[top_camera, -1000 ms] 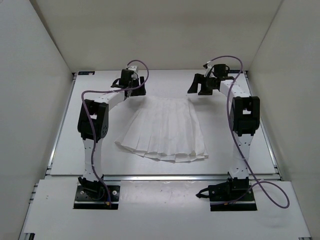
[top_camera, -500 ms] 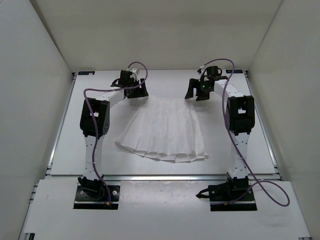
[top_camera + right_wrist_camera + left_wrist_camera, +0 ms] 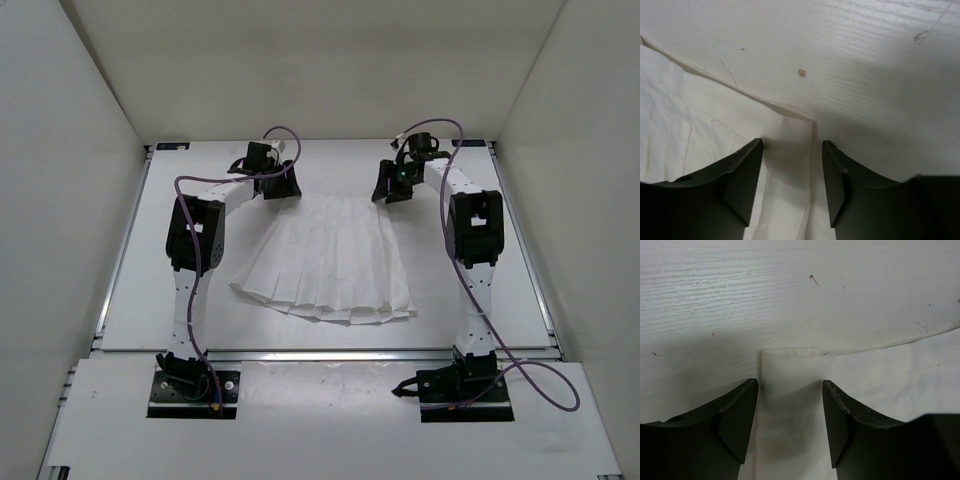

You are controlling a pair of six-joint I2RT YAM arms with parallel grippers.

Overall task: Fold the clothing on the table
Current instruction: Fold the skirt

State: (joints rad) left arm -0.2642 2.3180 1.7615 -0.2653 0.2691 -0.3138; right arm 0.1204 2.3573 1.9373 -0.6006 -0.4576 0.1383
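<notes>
two far corners of clothing [image 3: 330, 260] | left hand [image 3: 789, 386] half-open astride one | right hand [image 3: 791, 145] half-open astride other | neither clamped

Left claw [image 3: 790, 386] spread, straddling clothing [image 3: 788, 365] corner, flat on table [image 3: 765, 295].

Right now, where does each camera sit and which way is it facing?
Top view: above and behind the bases, looking down at the table and clothing; left arm and right arm show whole.
Left wrist: on the left arm, looking down past the left pincer at a clothing corner.
Right wrist: likewise, right pincer, the other far corner.
Shared: all show the clothing's far edge.
</notes>
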